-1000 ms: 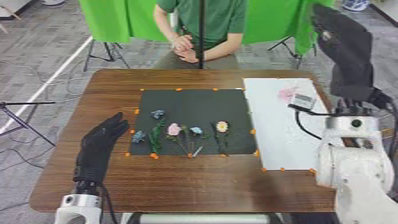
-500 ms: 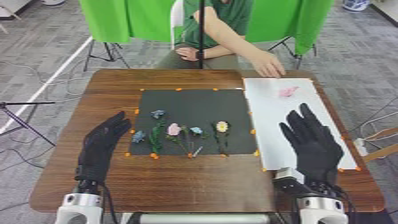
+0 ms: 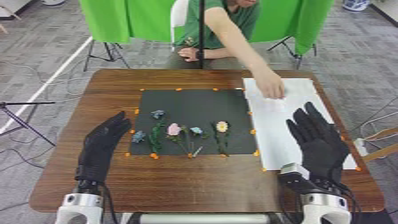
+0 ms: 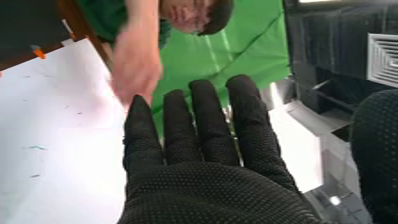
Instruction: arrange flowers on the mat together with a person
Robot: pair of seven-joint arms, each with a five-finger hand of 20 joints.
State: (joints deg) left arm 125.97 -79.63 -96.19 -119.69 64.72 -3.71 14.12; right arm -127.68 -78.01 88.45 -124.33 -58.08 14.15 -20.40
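My right hand (image 3: 322,145) is open over the white sheet's near right part, fingers pointing away; in the right wrist view the same hand (image 4: 209,187) has straight fingers. On the table's left side my left hand (image 3: 99,145) is open, beside the black mat (image 3: 191,102). A person's hand (image 3: 271,90) is down at the white sheet's far part, over a pale pink thing, mostly hidden. On the mat lie blue flowers (image 3: 158,113), a pink flower (image 3: 174,129) with green stems and a white-and-yellow flower (image 3: 222,126).
The white sheet (image 3: 275,132) lies right of the mat. Orange tabs (image 3: 257,152) mark the edges of both. The brown table (image 3: 195,185) extends toward the robot, and a dark pole rises at its far edge.
My right hand has come down from raised at the far right to over the white sheet. The person's arm has reached out to the pale pink thing there. My left hand stays put.
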